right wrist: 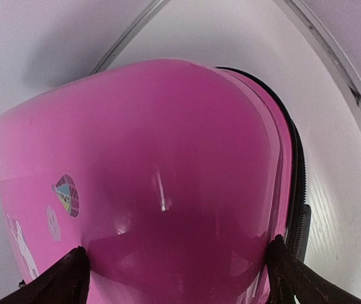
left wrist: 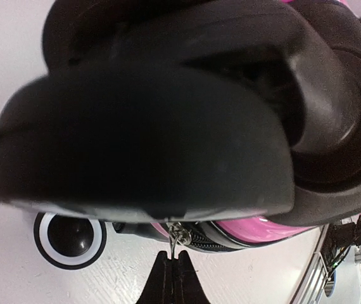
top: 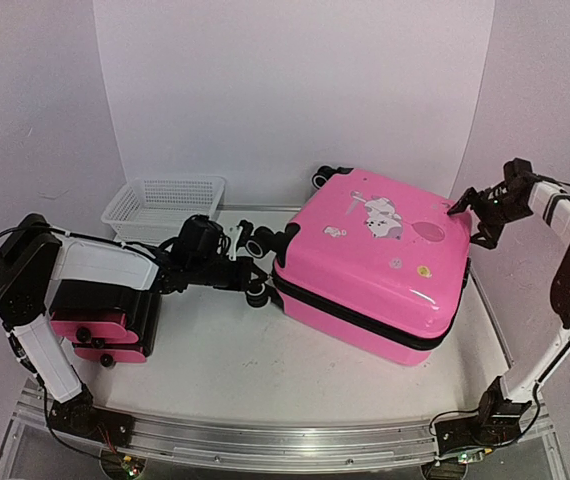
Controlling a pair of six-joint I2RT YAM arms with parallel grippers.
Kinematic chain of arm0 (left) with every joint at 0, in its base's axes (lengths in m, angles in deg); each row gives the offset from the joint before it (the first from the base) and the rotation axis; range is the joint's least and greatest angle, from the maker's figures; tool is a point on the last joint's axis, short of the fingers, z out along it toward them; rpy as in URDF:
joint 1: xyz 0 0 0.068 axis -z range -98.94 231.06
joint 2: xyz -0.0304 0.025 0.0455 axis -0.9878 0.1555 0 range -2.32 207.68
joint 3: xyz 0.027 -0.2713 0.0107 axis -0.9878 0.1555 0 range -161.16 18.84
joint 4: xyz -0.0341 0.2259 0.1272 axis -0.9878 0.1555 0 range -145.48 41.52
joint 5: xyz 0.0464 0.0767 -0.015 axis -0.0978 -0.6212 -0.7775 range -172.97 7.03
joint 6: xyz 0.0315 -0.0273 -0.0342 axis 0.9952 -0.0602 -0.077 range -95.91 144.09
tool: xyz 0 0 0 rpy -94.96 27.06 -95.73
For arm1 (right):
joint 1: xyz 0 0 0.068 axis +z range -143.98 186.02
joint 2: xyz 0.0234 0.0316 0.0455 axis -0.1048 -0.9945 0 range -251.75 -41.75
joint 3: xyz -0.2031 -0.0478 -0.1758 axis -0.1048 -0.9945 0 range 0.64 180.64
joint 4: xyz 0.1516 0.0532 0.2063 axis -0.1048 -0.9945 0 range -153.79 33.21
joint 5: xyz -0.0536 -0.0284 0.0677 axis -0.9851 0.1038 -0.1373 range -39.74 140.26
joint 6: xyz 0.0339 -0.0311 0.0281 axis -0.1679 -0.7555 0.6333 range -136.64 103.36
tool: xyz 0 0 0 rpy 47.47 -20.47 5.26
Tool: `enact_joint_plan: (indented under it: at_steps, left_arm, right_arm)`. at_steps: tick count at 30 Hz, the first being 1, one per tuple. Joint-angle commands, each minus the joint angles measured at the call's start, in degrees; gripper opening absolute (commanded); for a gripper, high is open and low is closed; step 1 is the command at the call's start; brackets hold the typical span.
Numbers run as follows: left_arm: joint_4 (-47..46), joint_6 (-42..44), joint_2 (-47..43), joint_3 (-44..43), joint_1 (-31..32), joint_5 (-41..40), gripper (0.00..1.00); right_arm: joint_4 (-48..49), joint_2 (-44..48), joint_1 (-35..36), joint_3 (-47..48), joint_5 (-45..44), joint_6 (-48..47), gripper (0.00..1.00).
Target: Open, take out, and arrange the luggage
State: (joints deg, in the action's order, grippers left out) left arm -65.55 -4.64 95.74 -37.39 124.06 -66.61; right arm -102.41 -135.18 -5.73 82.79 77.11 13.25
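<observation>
My left jaws are clenched on the zipper pull [left wrist: 179, 239] beside the luggage's [top: 375, 265] left wheels [top: 258, 290]. My right jaws are released, spread either side of its far-right corner on the counter [top: 225, 360].

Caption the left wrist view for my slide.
Left tool pinches the metal zipper pull of the glossy pink hard-shell suitcase, beneath its bulky black wheel housing.

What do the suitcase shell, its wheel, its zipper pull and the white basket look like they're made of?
The luggage shell: probably hard plastic, glossy pink, with sharp highlights and reflections. Its wheel: matte black, likely rubber or plastic, with a white ring. The zipper pull: silvery, likely metal. The basket: white open mesh, seemingly moulded plastic.
</observation>
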Motion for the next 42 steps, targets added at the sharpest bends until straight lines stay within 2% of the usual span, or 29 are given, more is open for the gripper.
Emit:
enact_joint_plan:
  at_steps: [1, 4, 9, 11, 15, 18, 20, 24, 27, 33, 36, 39, 42]
  left_arm:
    - [2.6, -0.6, -1.5, -0.8, 3.0, -1.6, 0.0]
    - [2.6, -0.4, -2.3, 0.2, 3.0, -2.4, 0.0]
    - [2.6, 2.3, -3.0, 2.2, 2.5, -3.5, 0.0]
    - [2.6, 3.0, -3.1, 3.2, 1.8, -3.4, 0.0]
    - [1.5, 4.4, -2.8, 3.8, 0.8, 0.2, 0.0]
    - [0.8, 4.4, -3.3, 3.3, 0.7, 1.5, 0.0]
    - [0.5, 4.1, -3.7, 3.3, 0.7, 1.4, 0.0]
    - [0.4, 2.4, -4.1, 3.6, 0.7, 1.0, 0.0]
    - [0.4, 0.9, -4.4, 4.3, 0.7, 0.7, 0.0]
    - [0.2, -1.7, -3.7, 4.8, 0.7, 0.2, 0.0]
    - [0.2, -2.2, -4.2, 5.1, 0.7, -0.7, 0.0]
    - [0.1, -2.5, -4.5, 5.6, 0.7, -1.5, 0.0]
    - [0.0, -3.0, -4.1, 5.5, 0.7, -1.2, 0.0]
  right_arm:
    - [-8.3, -9.0, 3.9, 12.5, 1.1, -11.7, 0.96]
    - [-15.5, -7.3, 10.2, 18.2, -18.1, -16.9, 0.98]
    - [-18.9, 0.5, 19.2, 20.2, -31.0, -19.1, 0.98]
    - [-17.0, 3.7, 25.5, 19.2, -32.9, -23.3, 0.98]
    - [-11.5, 6.4, 37.3, 16.6, -26.2, -37.3, 0.98]
    - [-11.1, 2.5, 46.8, 17.5, -26.7, -45.6, 0.98]
    - [-11.0, -1.1, 50.9, 20.4, -29.2, -47.9, 0.98]
    - [-11.0, -8.1, 58.3, 27.4, -28.1, -55.3, 0.96]
    - [-10.8, -14.2, 64.0, 34.1, -38.0, -60.0, 0.93]
    - [-10.3, -26.3, 70.0, 44.1, -49.6, -66.3, 0.9]
    - [-9.6, -30.5, 70.4, 47.5, -54.1, -66.5, 0.82]
    - [-6.2, -32.4, 70.5, 47.0, -55.1, -67.1, 0.68]
    - [-3.8, -34.4, 70.4, 46.1, -55.7, -68.1, 0.65]
